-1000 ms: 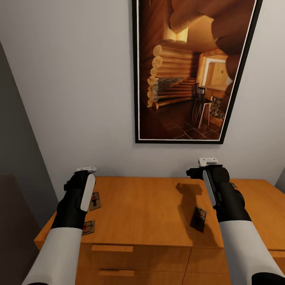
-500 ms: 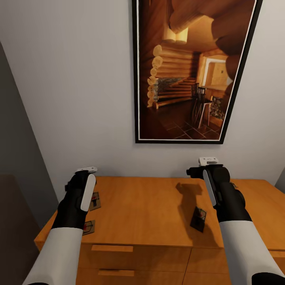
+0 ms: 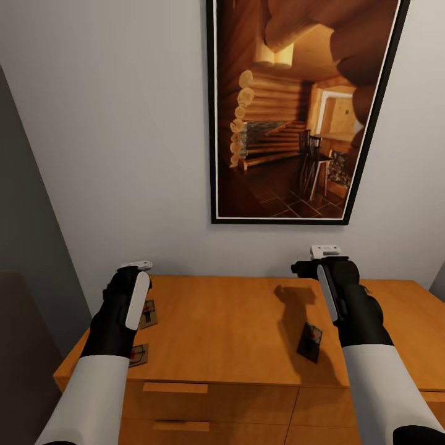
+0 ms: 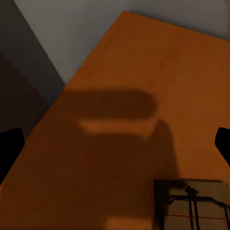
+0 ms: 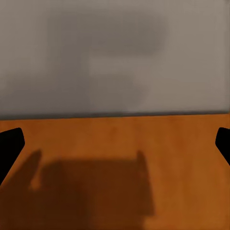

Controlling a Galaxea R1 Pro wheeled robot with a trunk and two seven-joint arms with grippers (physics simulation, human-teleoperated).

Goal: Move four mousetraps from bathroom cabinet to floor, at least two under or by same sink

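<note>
- Grey wall [image 3: 123, 154] backs the scene, with a framed picture [image 3: 303, 111] of a log interior hanging above the cabinet [image 3: 235, 334]; its flat orange-brown top is what carries the task's things.
- Three mousetraps show on that top. One trap [image 3: 148, 313] lies near the left edge, partly behind the left arm; a second trap [image 3: 138, 355] lies at the front left corner, just beside the same arm.
- A third trap [image 3: 309, 342] lies flat near the front edge, toward the right, close beside the right forearm.
- A small dark sliver by the right wrist, toward the back edge, may be the fourth, but it is too hidden to tell.
- The left wrist view catches a trap [image 4: 191, 203] flat on the wood, near the gripper's shadow.
- Left gripper [image 4: 115, 143] hangs above the left part of the top, fingers spread wide and empty.
- Right gripper [image 5: 115, 139] hangs above the back of the top facing the wall, fingers likewise spread, nothing between them.
- As I judge it, the task has barely begun: no trap is lifted, none is on the floor, and neither floor nor sink is in sight.
- All four still need picking up, carrying and setting down, two of them by the sink.
</note>
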